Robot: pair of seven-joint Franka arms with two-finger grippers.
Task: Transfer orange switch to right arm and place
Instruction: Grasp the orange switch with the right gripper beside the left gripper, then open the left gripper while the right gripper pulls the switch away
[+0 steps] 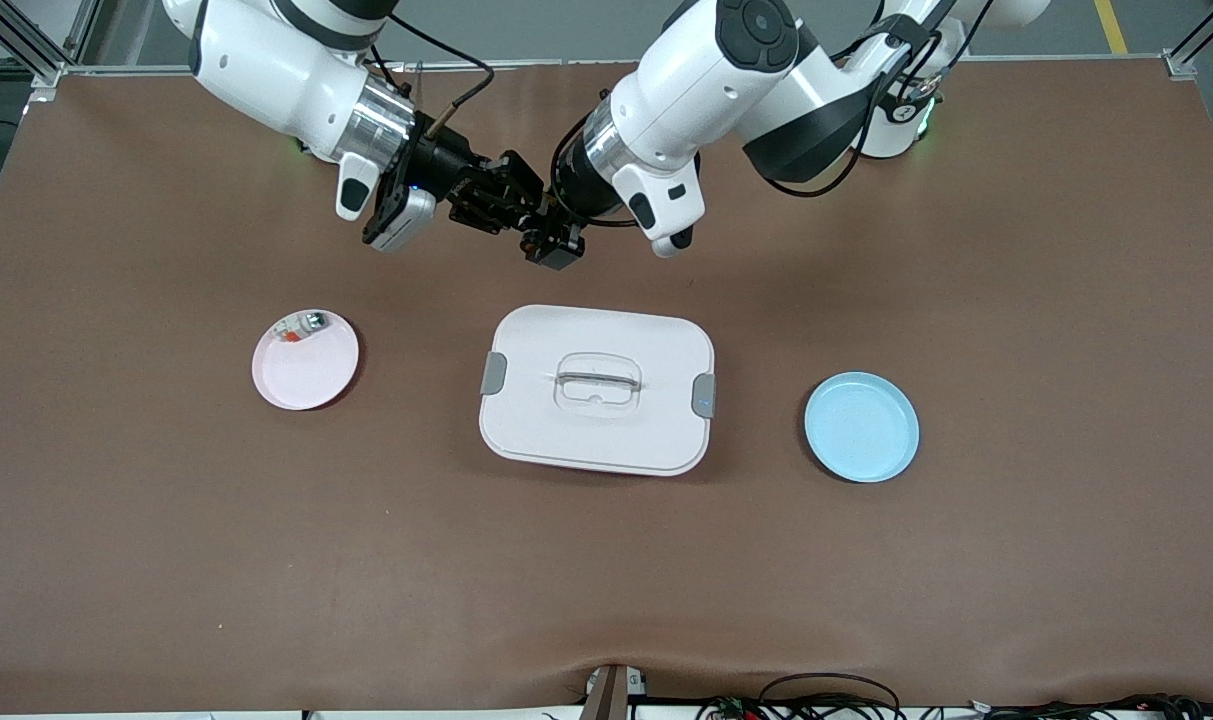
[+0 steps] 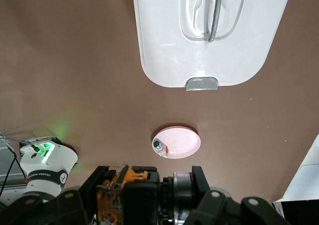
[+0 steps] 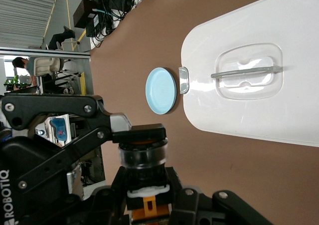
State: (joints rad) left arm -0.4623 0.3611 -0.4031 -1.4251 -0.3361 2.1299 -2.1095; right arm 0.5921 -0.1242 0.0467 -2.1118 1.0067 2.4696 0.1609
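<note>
White lidded box: sitting at the middle of the brown worktop, lid on, clear recessed handle lying across its top, a grey latch showing at each short end.

Pink plate: lying on the worktop toward the right arm's end from the box, well apart from it, carrying a small whitish piece with red and green marks at its rim.

Light blue plate: lying toward the left arm's end from the box.
</note>
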